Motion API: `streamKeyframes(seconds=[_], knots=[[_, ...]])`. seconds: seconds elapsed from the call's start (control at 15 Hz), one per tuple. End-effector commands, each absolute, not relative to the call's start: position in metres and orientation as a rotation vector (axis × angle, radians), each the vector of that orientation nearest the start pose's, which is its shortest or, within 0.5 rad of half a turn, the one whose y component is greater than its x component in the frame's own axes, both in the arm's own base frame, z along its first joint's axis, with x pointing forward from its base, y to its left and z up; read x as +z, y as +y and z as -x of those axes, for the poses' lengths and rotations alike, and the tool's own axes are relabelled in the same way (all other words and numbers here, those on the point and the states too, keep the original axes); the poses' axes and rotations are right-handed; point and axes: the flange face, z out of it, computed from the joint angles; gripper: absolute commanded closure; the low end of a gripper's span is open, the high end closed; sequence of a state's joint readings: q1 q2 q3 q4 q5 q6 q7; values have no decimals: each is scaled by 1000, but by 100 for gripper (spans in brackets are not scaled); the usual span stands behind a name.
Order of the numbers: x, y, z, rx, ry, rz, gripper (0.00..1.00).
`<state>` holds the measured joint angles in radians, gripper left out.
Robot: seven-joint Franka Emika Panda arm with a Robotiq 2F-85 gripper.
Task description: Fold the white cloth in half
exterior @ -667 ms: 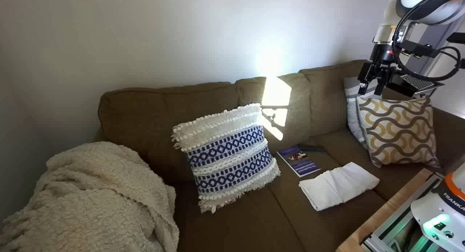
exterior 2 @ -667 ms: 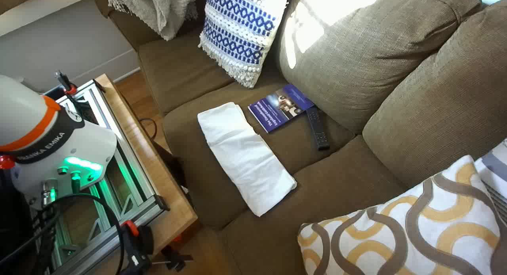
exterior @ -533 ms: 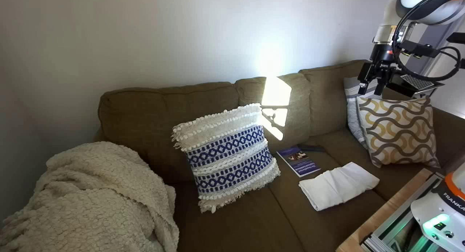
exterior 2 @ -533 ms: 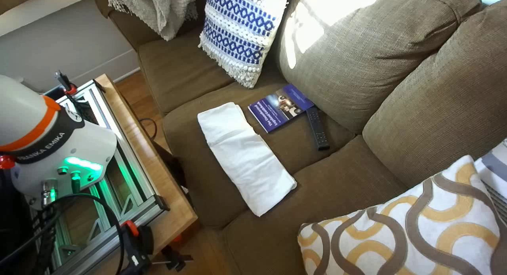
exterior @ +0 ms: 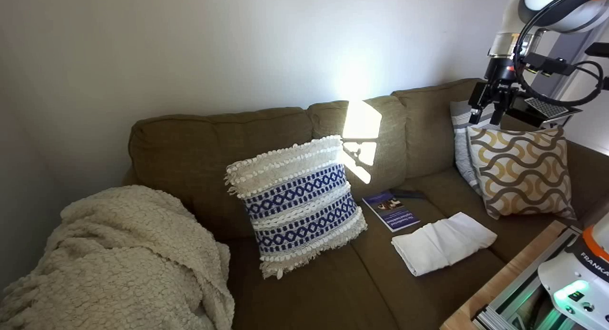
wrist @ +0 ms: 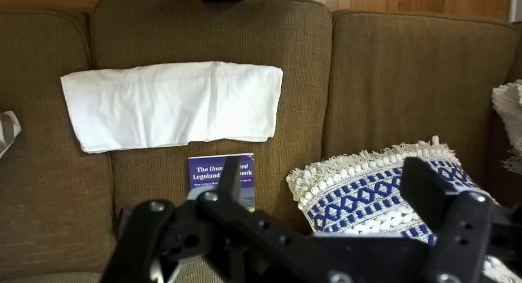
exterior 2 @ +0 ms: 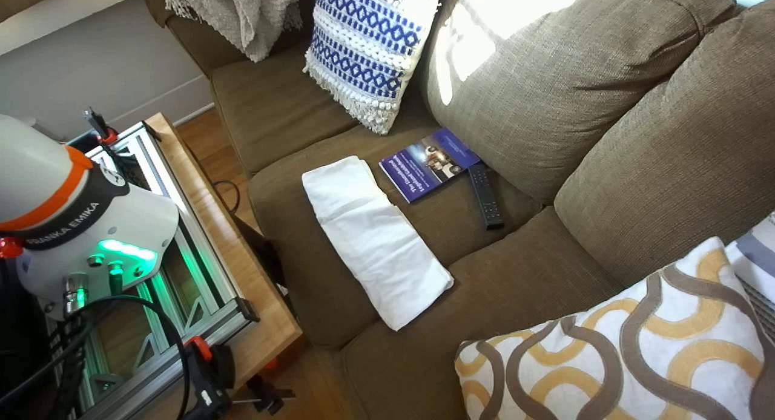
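The white cloth lies flat on the seat of the brown sofa, as a long rectangle with light creases and layered edges. It shows in both exterior views [exterior: 445,244] [exterior 2: 376,244] and in the wrist view [wrist: 175,105]. My gripper [exterior: 485,117] is high above the sofa in an exterior view, well apart from the cloth. In the wrist view my gripper [wrist: 322,162] has its fingers wide apart with nothing between them. There the cloth is ahead and to the left of the fingers. Nothing covers the cloth.
A purple book [exterior 2: 428,164] and a black remote [exterior 2: 485,196] lie beside the cloth. A blue-and-white fringed pillow [exterior: 299,206], a yellow-grey patterned pillow [exterior: 525,173] and a cream blanket [exterior: 123,263] are on the sofa. The robot's wooden stand [exterior 2: 266,323] borders the sofa front.
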<state>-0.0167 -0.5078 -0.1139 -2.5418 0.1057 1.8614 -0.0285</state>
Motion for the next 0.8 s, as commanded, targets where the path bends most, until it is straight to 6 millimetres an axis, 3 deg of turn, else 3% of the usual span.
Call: streamKeyframes(seconds=[0.0,0.47,0.73], knots=[[421,-34,-380,319,152,2963,0],[339,34,-462,532,94,3056,0],[275,65,-487,612,89,3084,0]])
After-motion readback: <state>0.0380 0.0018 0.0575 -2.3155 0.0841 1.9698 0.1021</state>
